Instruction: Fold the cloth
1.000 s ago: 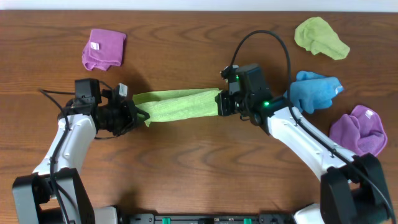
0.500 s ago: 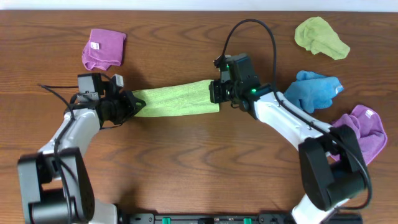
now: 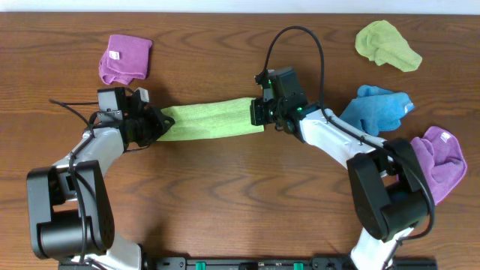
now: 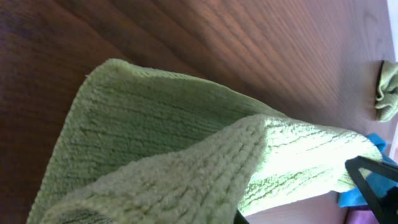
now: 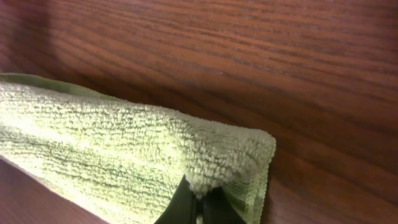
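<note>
Cloth (image 3: 210, 120) stretches between left jaws and right jaws, each clenched on one end.

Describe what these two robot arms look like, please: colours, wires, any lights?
Both the left arm and right arm have smooth white links with bulky black joints. A black cable loops above the right gripper, whose housing shows small green lights; a thinner black cable trails beside the left gripper.

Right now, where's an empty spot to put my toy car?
Roomiest: bare wood between both arms, on the robot's side of the lime cloth. Also beyond it, between left purple cloth and olive cloth. Crowded: around the blue cloth.
</note>
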